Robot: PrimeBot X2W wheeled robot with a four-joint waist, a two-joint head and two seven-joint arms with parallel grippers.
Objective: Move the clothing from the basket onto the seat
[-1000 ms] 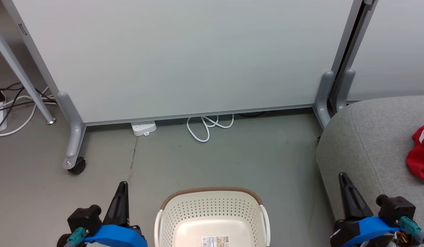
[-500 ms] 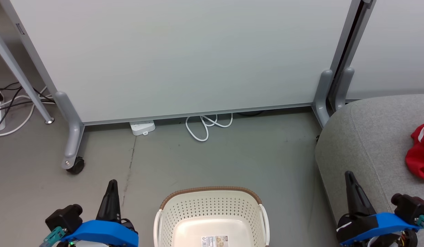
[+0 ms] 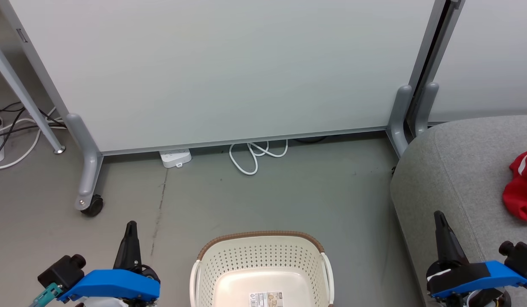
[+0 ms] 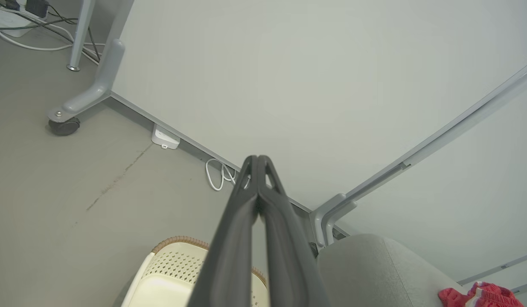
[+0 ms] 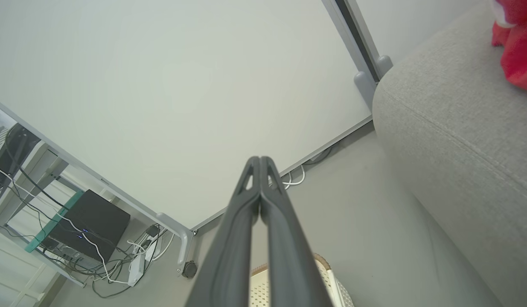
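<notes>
left gripper (image 3: 130,226) and right gripper (image 3: 438,215) both pinched shut on nothing, red clothing (image 3: 521,192) is on the grey seat (image 3: 451,170) at right — but the basket (image 3: 263,256) has its near end cropped, so a leftover garment could get missed.

Scene lit evenly and brightly, soft light spread across the white panel (image 3: 229,72), thin shadow laid beneath the panel's lower edge, panel frame (image 4: 459,123) bowed by wide-angle distortion in the left wrist view, focus sharp

Lab: wheeled partition (image 3: 225,72), floor cables (image 3: 257,153)
</notes>
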